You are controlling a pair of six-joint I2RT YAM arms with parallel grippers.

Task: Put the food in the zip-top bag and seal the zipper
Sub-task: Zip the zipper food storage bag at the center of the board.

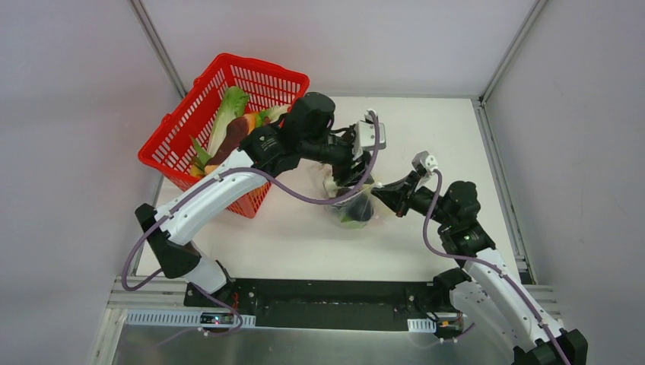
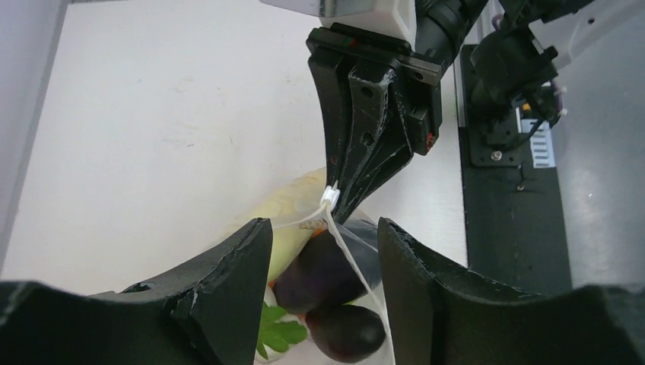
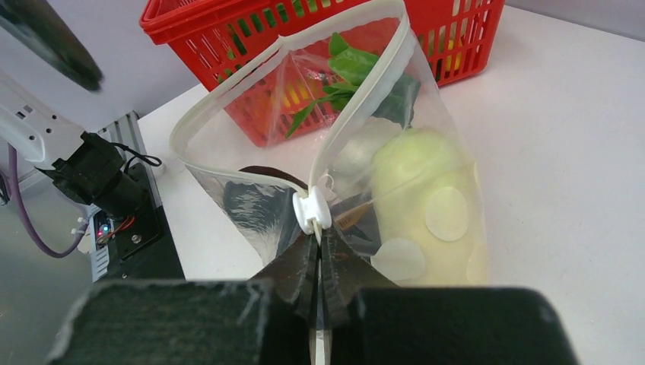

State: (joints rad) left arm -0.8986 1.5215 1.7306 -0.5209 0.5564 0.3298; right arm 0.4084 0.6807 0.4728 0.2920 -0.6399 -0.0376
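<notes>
The zipper [image 3: 312,211] is pinched by the closed right claw [image 3: 318,245]; the zip-top bag [image 3: 445,228] is best held taut under the open, empty left claw [image 2: 323,232].

A red mesh basket [image 1: 262,82] stands in the upper left of the overhead view, at the far left side of a white table [image 1: 441,144]. Grey walls [image 1: 68,114] with metal corner posts [image 1: 156,38] enclose the table. Along the bottom runs a black plate [image 1: 327,304], flanked by white slotted strips [image 1: 163,318].
</notes>
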